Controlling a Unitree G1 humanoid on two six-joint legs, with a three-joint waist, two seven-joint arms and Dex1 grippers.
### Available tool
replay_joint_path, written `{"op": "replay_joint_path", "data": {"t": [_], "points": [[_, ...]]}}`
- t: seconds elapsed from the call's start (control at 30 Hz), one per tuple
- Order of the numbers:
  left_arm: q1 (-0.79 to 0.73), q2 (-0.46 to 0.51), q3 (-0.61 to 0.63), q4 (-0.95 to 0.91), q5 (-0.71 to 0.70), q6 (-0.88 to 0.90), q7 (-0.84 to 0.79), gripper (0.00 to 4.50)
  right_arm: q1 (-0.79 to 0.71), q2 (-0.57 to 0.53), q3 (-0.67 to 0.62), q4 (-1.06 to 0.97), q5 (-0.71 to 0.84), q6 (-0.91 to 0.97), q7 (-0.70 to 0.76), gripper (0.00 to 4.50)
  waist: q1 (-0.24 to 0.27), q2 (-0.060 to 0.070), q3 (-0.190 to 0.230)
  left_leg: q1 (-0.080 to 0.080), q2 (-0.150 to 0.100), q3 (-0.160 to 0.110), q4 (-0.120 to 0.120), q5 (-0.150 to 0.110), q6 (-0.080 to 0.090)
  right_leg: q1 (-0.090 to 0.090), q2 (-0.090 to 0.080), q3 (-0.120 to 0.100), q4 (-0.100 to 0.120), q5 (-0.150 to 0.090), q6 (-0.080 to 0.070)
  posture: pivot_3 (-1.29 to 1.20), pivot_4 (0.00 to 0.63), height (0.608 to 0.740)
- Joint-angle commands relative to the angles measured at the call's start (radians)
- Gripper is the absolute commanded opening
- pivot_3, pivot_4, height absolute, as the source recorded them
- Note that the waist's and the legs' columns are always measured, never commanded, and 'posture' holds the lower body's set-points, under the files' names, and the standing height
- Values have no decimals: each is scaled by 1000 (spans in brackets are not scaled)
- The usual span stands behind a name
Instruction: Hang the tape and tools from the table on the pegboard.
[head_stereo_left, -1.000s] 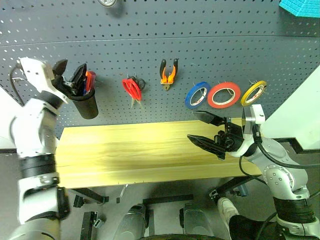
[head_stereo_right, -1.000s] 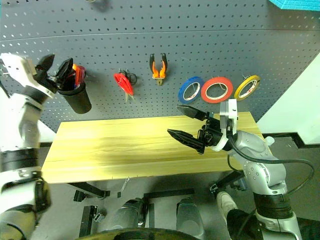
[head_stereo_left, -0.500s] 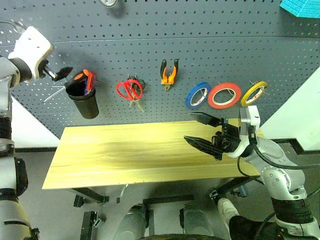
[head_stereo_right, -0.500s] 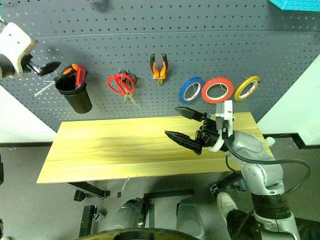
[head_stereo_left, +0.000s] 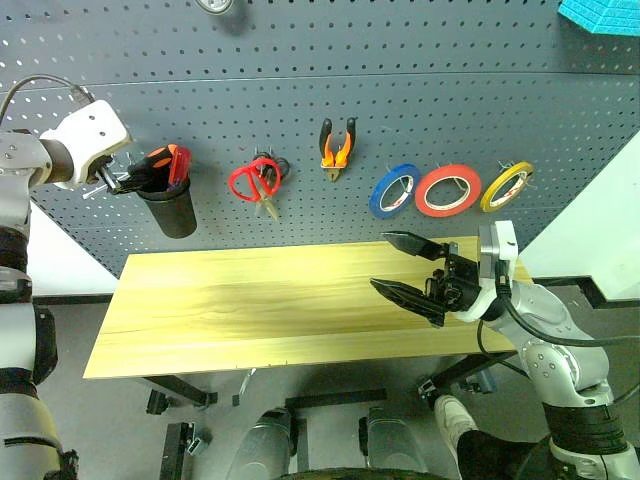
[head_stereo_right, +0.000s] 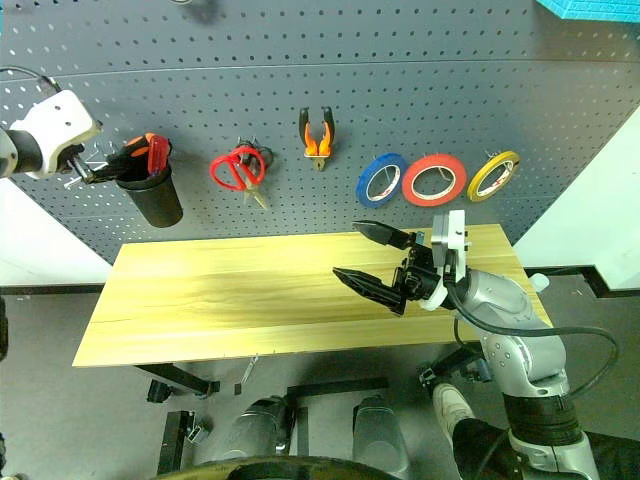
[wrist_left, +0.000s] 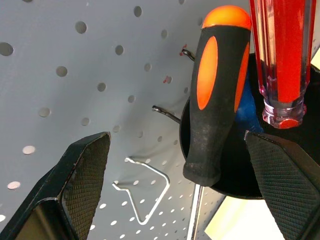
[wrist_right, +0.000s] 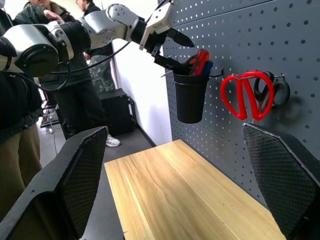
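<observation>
**Tools and tape up on the board**

Pegboard (head_stereo_left: 450, 90), dark grey, carries everything. Screwdriver (wrist_left: 215, 95), orange-and-black handle, lies across the rim of a black cup (head_stereo_left: 175, 210); left gripper (head_stereo_left: 122, 180) beside it, jaws wide, holding nothing. Red-handled scissors (head_stereo_left: 253, 180) hang next, then orange-black pliers (head_stereo_left: 337, 148). Blue roll (head_stereo_left: 394, 190), red roll (head_stereo_left: 447, 190), thin yellow tape (head_stereo_left: 506, 186) in a row. Right gripper (head_stereo_left: 408, 268) wide, empty, above the pale wood-grain table (head_stereo_left: 250, 310).

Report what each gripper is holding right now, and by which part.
Nothing is held. The left gripper is open at the black cup, its fingers either side of the orange-black screwdriver handle without closing on it. The right gripper hangs open above the table.
</observation>
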Motion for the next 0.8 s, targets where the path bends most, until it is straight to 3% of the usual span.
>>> {"op": "replay_joint_path", "data": {"t": [0.03,0.13,0.47,0.8], "points": [[-28,14,9,4,7,-28,-26,4481,-9,5,-10,-22,2,-18,0,4500,-1,0,0,0,0,0,0,0,0,0,0,0,0,0,0,-70,55,728],[-26,11,11,11,17,-38,-17,3873,-12,5,-9,-23,1,-15,-1,4500,-1,0,0,0,0,0,0,0,0,0,0,0,0,0,0,-66,55,728],[-10,12,16,9,20,-44,-9,506,-23,2,-8,-27,-3,-9,-10,4500,-2,0,0,0,0,0,0,0,0,0,0,0,1,0,0,-70,50,728],[52,32,119,-65,-77,35,-16,506,-26,0,-6,-26,-1,-5,-13,4500,-24,0,0,0,0,-1,1,0,0,0,0,0,2,0,0,-47,45,728]]}}
